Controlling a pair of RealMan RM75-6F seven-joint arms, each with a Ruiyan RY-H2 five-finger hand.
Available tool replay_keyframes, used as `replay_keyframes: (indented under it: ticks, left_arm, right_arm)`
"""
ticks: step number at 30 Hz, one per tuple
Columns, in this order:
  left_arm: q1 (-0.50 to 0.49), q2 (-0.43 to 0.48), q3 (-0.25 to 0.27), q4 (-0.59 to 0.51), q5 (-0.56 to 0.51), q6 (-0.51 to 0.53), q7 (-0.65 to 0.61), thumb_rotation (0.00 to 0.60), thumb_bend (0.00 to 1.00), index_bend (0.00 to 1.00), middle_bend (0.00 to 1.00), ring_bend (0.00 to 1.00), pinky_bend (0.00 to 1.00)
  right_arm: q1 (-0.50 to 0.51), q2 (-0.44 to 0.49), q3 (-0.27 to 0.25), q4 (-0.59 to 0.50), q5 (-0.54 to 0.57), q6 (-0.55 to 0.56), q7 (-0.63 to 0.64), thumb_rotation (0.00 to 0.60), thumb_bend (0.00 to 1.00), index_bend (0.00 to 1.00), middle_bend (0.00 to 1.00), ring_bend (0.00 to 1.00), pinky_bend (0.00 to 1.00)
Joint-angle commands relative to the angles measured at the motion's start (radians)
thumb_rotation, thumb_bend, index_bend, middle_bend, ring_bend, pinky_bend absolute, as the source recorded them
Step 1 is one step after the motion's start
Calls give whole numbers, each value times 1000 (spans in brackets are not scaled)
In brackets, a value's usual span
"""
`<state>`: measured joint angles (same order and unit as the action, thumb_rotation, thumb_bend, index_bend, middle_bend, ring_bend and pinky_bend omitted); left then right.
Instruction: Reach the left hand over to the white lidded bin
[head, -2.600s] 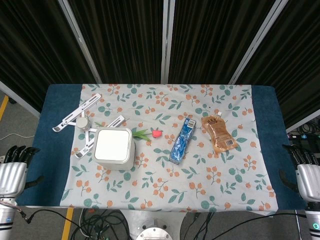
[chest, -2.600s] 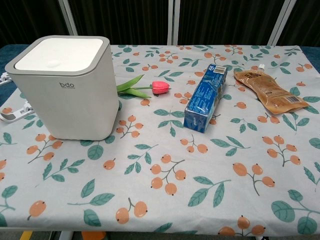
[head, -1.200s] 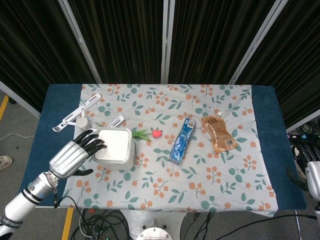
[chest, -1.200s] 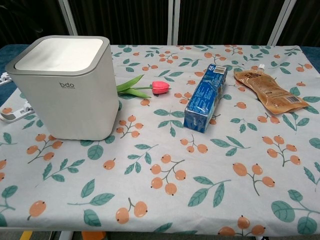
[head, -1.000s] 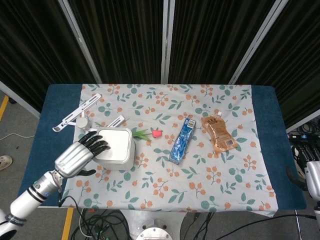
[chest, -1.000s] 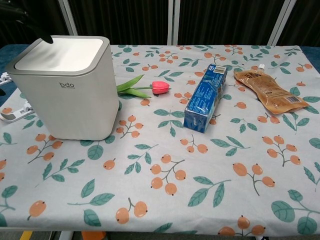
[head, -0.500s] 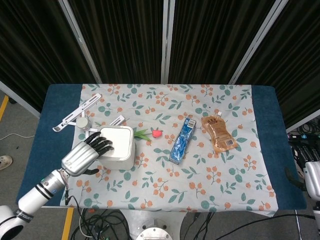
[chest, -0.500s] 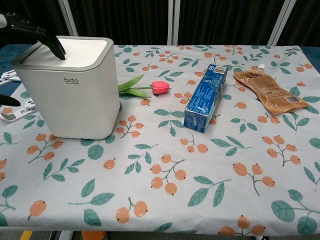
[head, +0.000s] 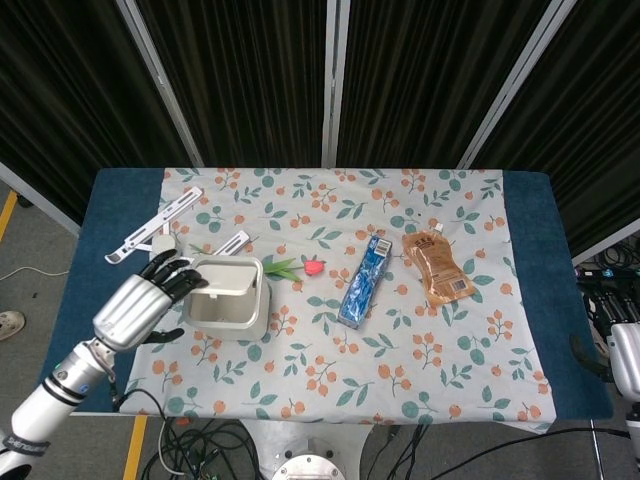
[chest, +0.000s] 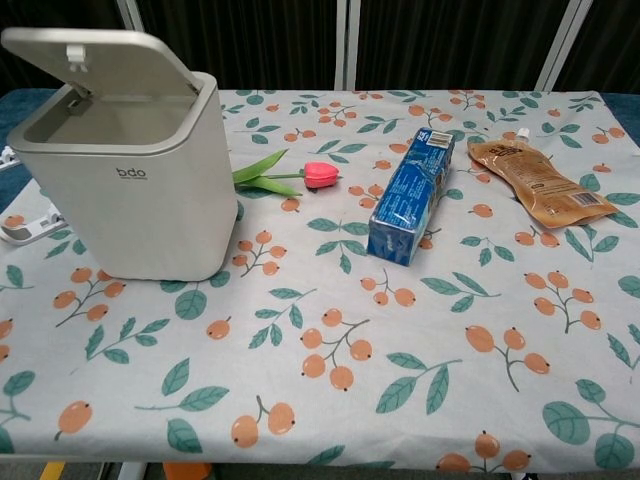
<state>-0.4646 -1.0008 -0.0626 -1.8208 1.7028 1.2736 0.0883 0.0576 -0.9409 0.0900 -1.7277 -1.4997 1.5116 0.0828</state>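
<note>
From the head view, the white lidded bin (head: 228, 294) is sitting on the left part of the floral tablecloth (head: 330, 360), its lid standing raised. The left hand (head: 140, 301) is hovering just left of the bin, fingers (head: 178, 276) spread and grasping nothing, their tips near the bin's left rim. A pink tulip (head: 300, 266) is lying just right of the bin, a blue box (head: 364, 281) further right, then a brown pouch (head: 437, 268). The right hand (head: 622, 358) is showing only partly at the frame edge, well apart from the bin; whether it is clenched I cannot tell.

From the chest view, the bin (chest: 125, 190) is standing open, its lid (chest: 95, 62) tilted up at the rear.
</note>
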Motion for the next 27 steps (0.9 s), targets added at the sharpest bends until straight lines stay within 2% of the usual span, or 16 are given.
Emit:
replay_keyframes:
  ticks: [1,8,13,19,27]
  left_arm:
    - [39,27,-27,0,-31,69,-27,600,84,229,237,162,101]
    - [136,63,-40,19,-136,183,-58,590,85,206,224,162,99]
    - [220,70,-11,48,-236,210,-56,585,85,206,223,161,99]
    - [312,9,22,98,-360,231,-8,585,85,206,222,162,98]
    - [397,-73,52,132,-384,279,-8,583,85,206,222,162,98]
  right_arm:
    - [0,-2,1,3,2,0,1,600,285,144,165,117,124]
    - [0,-2,0,6,1,0,0,600,285,144,165,117,124]
    - [1,-5,-2,11,3,-6,7,600,285,144,165,117,123]
    - [3,-16,-5,21,1,-12,21,600,284,144,165,117,123]
    - [8,-37,-8,33,-9,-14,34,600,285,144,165,117,121]
